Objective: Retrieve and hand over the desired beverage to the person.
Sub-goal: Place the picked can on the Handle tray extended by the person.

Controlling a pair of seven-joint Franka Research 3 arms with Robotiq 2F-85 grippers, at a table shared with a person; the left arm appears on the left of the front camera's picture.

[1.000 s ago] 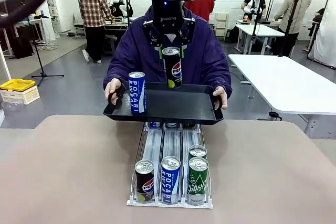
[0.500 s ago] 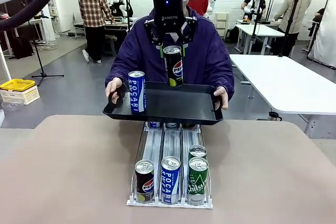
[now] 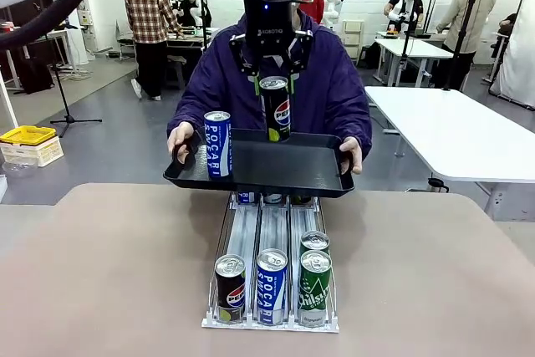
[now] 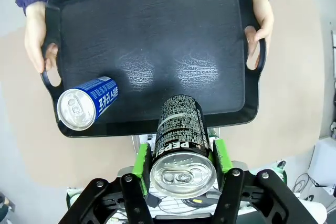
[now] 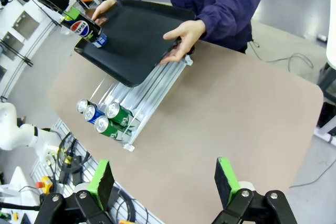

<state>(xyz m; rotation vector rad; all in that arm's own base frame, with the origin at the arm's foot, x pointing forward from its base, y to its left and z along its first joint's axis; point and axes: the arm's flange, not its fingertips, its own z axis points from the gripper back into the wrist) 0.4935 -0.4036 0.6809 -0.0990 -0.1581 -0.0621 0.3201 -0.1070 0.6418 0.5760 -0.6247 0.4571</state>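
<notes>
Black Pepsi can [image 3: 275, 109] with red-white-blue roundel, yellow-green base band and silver top, between the green pads [image 4: 142, 159] of the black left gripper [image 4: 181, 162]. Beneath that gripper: black tray [image 3: 292, 175]. On the tray to the gripper's side: blue Pocari Sweat can [image 3: 217, 145], white lettering, silver top. Behind the gripper: person [image 3: 334, 89] in dark navy-purple jacket. Below the tray: silver-white can rack [image 3: 271, 240] on tan table [image 3: 109, 273], holding 1 black Pepsi can [image 3: 230, 288], 1 blue Pocari can [image 3: 271, 286], 2 green Chilsung cans [image 3: 314, 285] with white script at its front end, 3 more cans partly hidden at its far end. Right gripper [image 5: 165, 182]: black, 2 green pads.
</notes>
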